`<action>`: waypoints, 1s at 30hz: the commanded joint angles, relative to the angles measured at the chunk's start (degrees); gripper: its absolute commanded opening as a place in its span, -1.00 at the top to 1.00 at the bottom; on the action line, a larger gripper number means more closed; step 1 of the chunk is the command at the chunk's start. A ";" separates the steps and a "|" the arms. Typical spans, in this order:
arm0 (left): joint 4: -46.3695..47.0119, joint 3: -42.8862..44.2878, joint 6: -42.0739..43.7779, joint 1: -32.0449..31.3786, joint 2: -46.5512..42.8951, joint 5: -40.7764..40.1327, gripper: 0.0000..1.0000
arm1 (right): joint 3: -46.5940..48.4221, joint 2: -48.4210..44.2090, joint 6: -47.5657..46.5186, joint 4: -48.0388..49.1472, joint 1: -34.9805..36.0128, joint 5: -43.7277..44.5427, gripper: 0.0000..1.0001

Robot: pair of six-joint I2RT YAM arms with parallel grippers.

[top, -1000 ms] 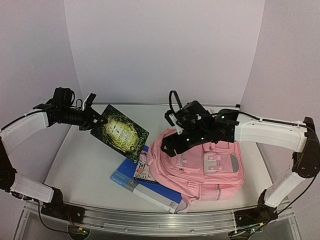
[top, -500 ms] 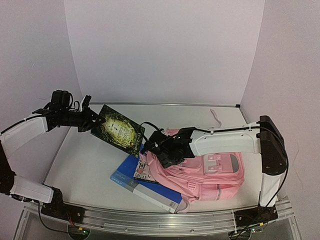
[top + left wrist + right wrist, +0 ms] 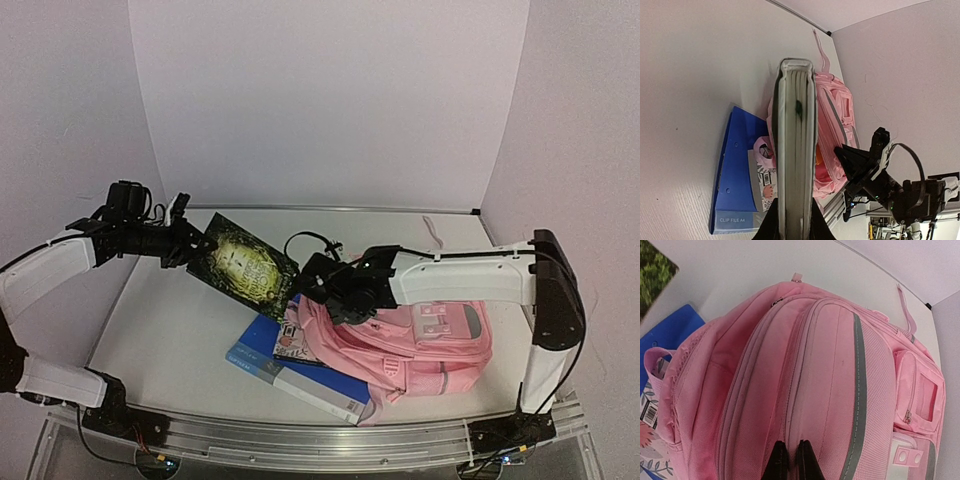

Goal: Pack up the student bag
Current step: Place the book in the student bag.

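Pink, grey-striped student bag (image 3: 430, 340) lies right of centre on the counter (image 3: 170, 330), overlapping 1 blue clip file (image 3: 290, 370). Right hand (image 3: 790, 460), fingers pressed together, touches its top. Left hand (image 3: 790, 225) pinches a green book (image 3: 240, 262).

Robot lab test cell, not a home or office. My left arm (image 3: 48, 266) and right arm (image 3: 460, 280) bolt onto an aluminium rail (image 3: 300, 440) at the near edge of a white desk (image 3: 170, 330). Plain white panels (image 3: 330, 100) box it in on three sides, and an exposed cable (image 3: 300, 236) loops off my right wrist.
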 commanded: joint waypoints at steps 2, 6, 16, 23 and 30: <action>8.14 1.42 -7.48 -7.17 -3.04 -1.45 0.99 | 0.23 -14.02 2.17 5.88 -1.51 0.95 1.00; 22.38 -4.54 -17.15 -9.06 -3.79 -1.52 0.99 | -3.13 -19.97 3.60 10.90 -2.17 -0.08 1.00; 35.37 -9.09 -25.30 -18.17 0.61 -6.16 1.00 | -5.40 -23.01 5.52 14.80 -2.36 -0.02 1.00; 42.98 -11.26 -28.93 -22.67 4.87 -11.59 1.00 | -6.42 -23.47 5.98 17.33 -2.37 -0.78 1.00; 51.04 -10.13 -31.26 -29.74 11.49 -24.38 1.00 | -9.49 -24.22 6.61 22.61 -2.38 -3.68 1.00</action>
